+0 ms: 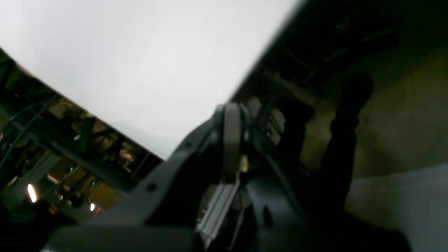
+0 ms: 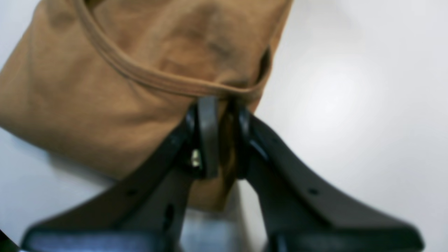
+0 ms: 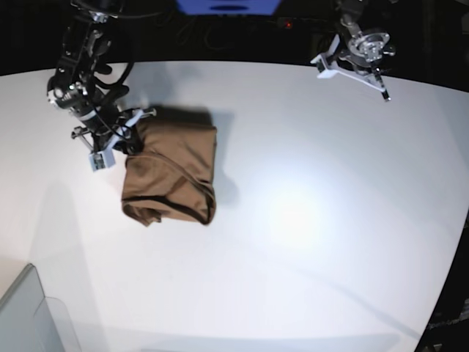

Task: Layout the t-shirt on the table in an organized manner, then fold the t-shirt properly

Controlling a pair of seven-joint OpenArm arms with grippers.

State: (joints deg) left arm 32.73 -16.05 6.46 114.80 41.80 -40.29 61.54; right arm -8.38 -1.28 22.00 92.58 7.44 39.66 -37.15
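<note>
The brown t-shirt point(image 3: 172, 176) lies bunched in a compact, roughly folded bundle on the left part of the white table point(image 3: 308, 220). My right gripper point(image 3: 132, 141) is at the shirt's far left corner. In the right wrist view it point(image 2: 224, 105) is shut on a fold of the t-shirt point(image 2: 105, 105) just below the darker neck trim point(image 2: 147, 78). My left gripper point(image 3: 384, 94) is held above the table's far right edge, away from the shirt. In the left wrist view it point(image 1: 232, 119) looks shut and empty, over the table's edge point(image 1: 140, 70).
A grey translucent bin corner point(image 3: 29, 315) stands at the front left. The table's curved edge runs along the back and down the right side point(image 3: 458, 242). Dark frames and cables lie beyond the table point(image 1: 70, 147).
</note>
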